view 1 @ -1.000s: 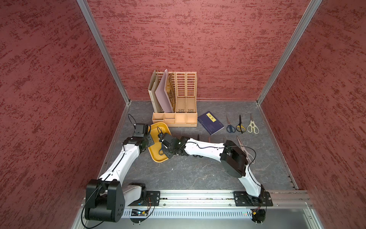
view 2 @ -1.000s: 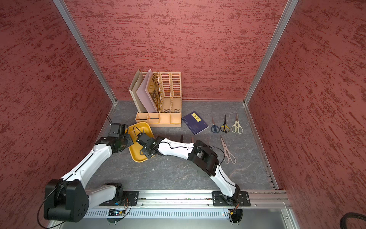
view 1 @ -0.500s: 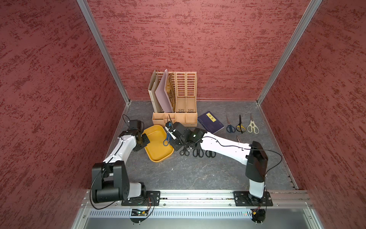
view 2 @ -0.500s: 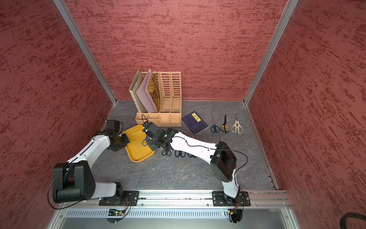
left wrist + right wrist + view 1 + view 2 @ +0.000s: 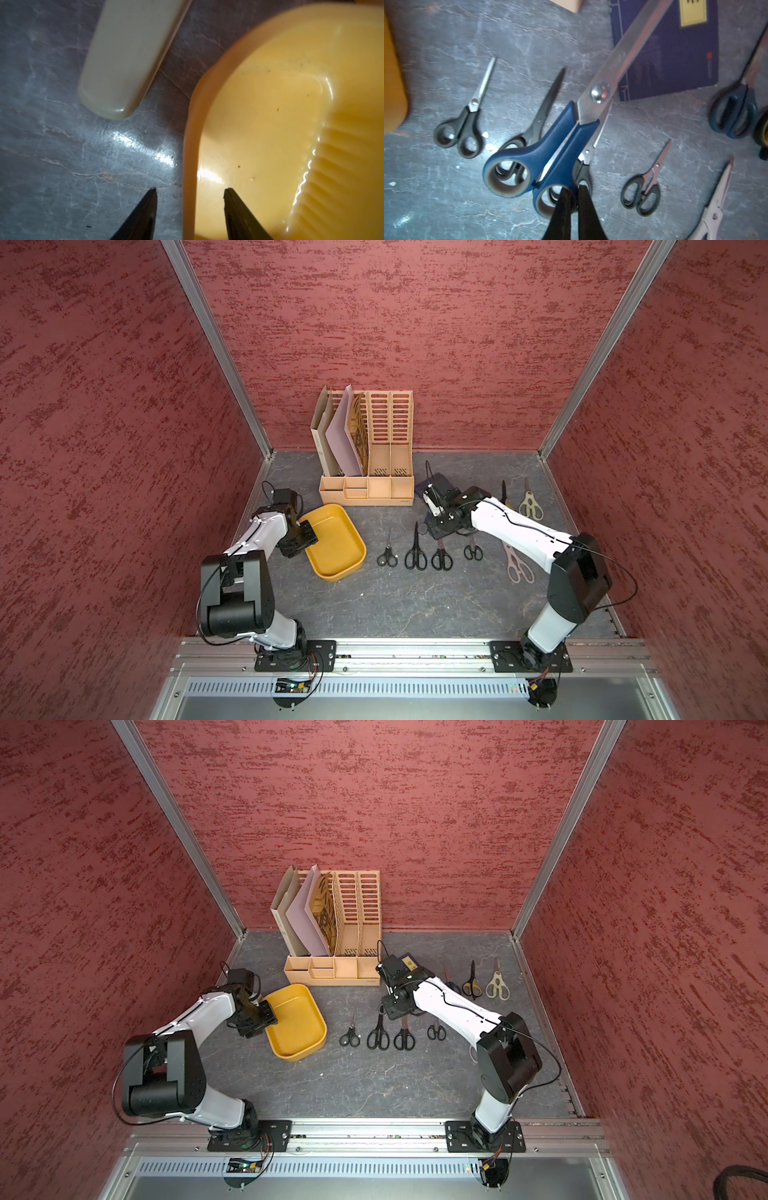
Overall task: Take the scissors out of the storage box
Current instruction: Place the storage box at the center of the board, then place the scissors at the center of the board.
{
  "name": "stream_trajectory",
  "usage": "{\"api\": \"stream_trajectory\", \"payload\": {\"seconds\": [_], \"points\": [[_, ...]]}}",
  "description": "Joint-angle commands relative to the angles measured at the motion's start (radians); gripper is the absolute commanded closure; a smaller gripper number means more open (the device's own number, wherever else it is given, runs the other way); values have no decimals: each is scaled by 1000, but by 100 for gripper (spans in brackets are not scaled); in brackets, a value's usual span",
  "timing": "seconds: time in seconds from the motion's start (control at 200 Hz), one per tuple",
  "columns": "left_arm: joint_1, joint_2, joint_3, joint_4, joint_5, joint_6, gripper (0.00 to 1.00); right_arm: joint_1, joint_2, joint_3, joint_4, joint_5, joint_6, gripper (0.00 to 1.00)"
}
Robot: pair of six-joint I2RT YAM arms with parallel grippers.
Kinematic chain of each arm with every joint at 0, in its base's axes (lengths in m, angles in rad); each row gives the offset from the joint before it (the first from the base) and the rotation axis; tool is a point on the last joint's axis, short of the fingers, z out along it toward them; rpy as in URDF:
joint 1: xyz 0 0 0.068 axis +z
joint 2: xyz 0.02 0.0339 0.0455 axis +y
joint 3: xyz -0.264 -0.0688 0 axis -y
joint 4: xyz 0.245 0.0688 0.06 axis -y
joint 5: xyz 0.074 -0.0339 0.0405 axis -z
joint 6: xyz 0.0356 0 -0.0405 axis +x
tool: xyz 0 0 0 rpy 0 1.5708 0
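Observation:
The mustard-yellow storage box (image 5: 332,568) (image 5: 297,1052) lies empty on the grey table. My left gripper (image 5: 308,540) (image 5: 190,189) stands open astride the box's left wall (image 5: 188,145), touching nothing. My right gripper (image 5: 434,526) (image 5: 574,188) is shut on one handle ring of the blue-handled scissors (image 5: 556,143), held above the table. Below them lie several black-handled scissors in a row (image 5: 387,558) (image 5: 415,558) (image 5: 473,551). A cream pair (image 5: 517,568) lies beside my right arm. More pairs (image 5: 471,986) (image 5: 497,986) lie at the back right.
A tall tan file organiser (image 5: 368,460) with folders stands at the back, just behind the box. A dark blue notebook (image 5: 675,62) lies under my right wrist. Red walls close in three sides.
My right arm has swung from the box to the right with the blue-handled scissors. My left gripper has opened at the box's wall, and the box now lies flat.

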Motion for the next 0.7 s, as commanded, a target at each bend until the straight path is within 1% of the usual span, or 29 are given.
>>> {"api": "stream_trajectory", "payload": {"seconds": [0.0,0.11,0.22,0.331,0.436,0.521,0.696], "points": [[4,-39,46,-26,13,5,35,-78,-34,-20,-56,-36,-50,100],[4,-72,80,-53,13,8,28,-167,-35,-24,-82,-41,-78,100],[4,-94,116,-73,25,7,27,-236,-26,-5,-92,-54,-113,100],[3,-110,140,-70,59,-1,27,-287,-12,10,-152,-63,-161,100],[1,-125,135,-39,91,-16,26,-314,-23,-20,-220,-60,-206,100],[-1,-134,116,2,118,-27,26,-320,-55,-57,-258,-63,-207,100],[-17,-122,85,69,144,-28,26,-318,-151,-144,-243,-166,-120,100]]}}
